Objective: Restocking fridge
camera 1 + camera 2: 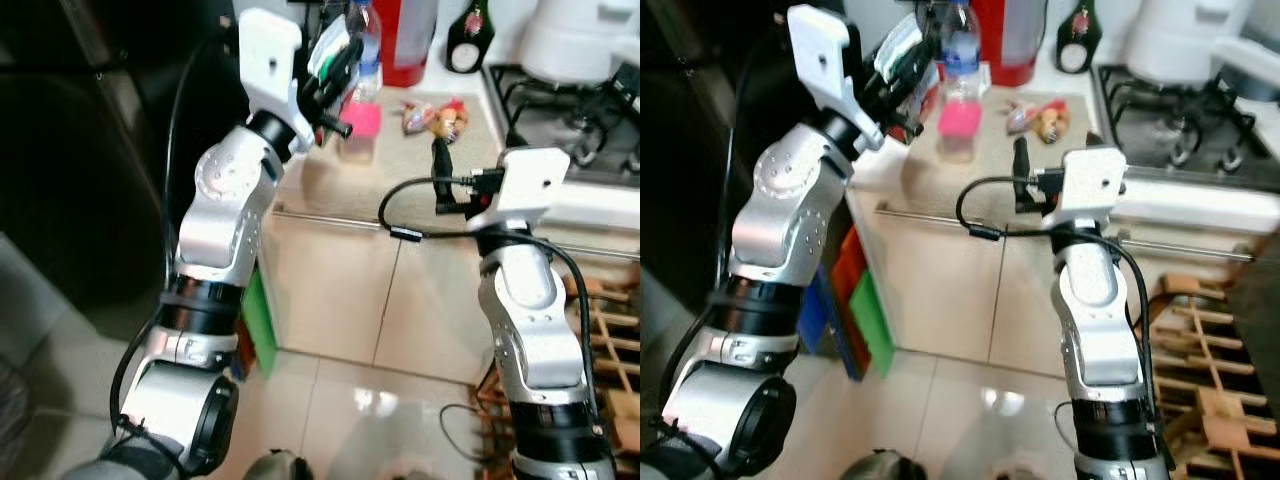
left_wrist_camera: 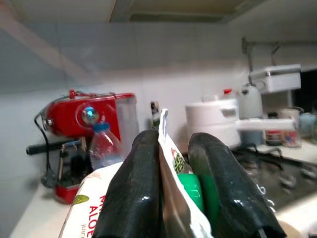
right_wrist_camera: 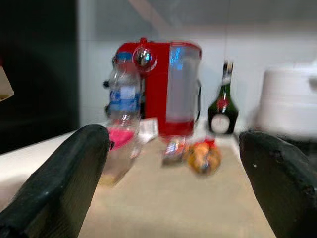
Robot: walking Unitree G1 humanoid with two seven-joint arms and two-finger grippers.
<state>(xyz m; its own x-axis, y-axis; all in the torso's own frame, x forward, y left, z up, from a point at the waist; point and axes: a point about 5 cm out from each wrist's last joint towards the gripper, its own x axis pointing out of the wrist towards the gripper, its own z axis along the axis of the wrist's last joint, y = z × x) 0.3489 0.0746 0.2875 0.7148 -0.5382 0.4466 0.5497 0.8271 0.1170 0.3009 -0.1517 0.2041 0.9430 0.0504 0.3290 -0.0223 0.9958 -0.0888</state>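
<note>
Up ahead, a beige worktop runs above pale cabinet doors, with a dark tall surface to the robot's left and a gas hob to its right. At the back of the worktop stands a red coffee machine, with a dark green bottle beside it and a large white pot on the hob side. In front of the machine stands a clear water bottle with a blue cap, and next to it a clear container with a pink lid.

The left arm is raised over the near corner of the worktop. The left gripper has its fingers clenched on a white carton with a green cap; the carton's folded top edge sits pinched between them, held in the air above the worktop, close to the water bottle.

The right gripper hovers low over the worktop edge, its fingers spread wide apart and holding nothing. Just beyond it lie some small wrapped snacks, orange and red, resting on the worktop.
</note>
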